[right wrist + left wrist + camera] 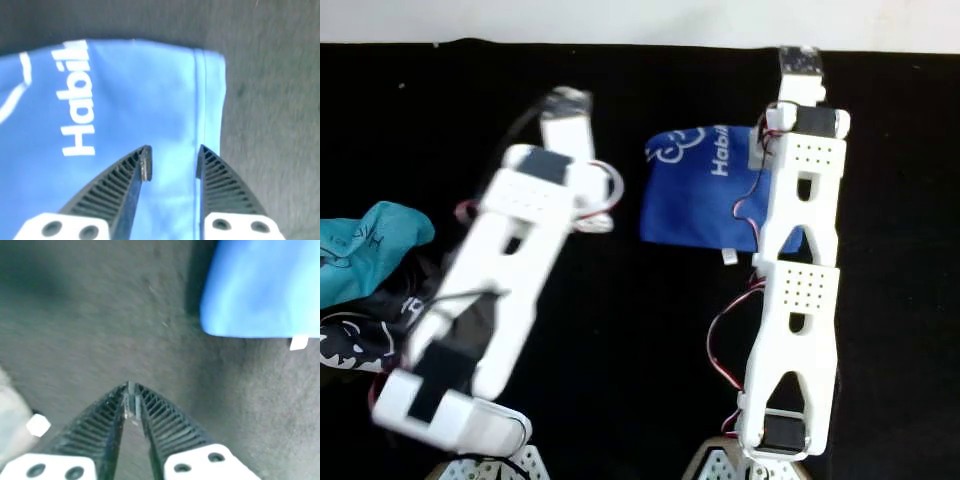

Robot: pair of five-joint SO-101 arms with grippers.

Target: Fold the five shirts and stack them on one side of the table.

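A folded blue shirt with white print lies flat at the middle of the black table. My right gripper hangs open above the blue shirt near one of its edges, with nothing between its fingers. The right arm stretches along the shirt's right side. My left gripper is shut and empty over bare black cloth, with a corner of the blue shirt a short way off. In the high view the left gripper sits to the left of the blue shirt.
A crumpled teal shirt lies at the table's left edge on top of a dark shirt with white pattern. The black tablecloth is bare between the left arm and the blue shirt. Red cables loop beside the right arm.
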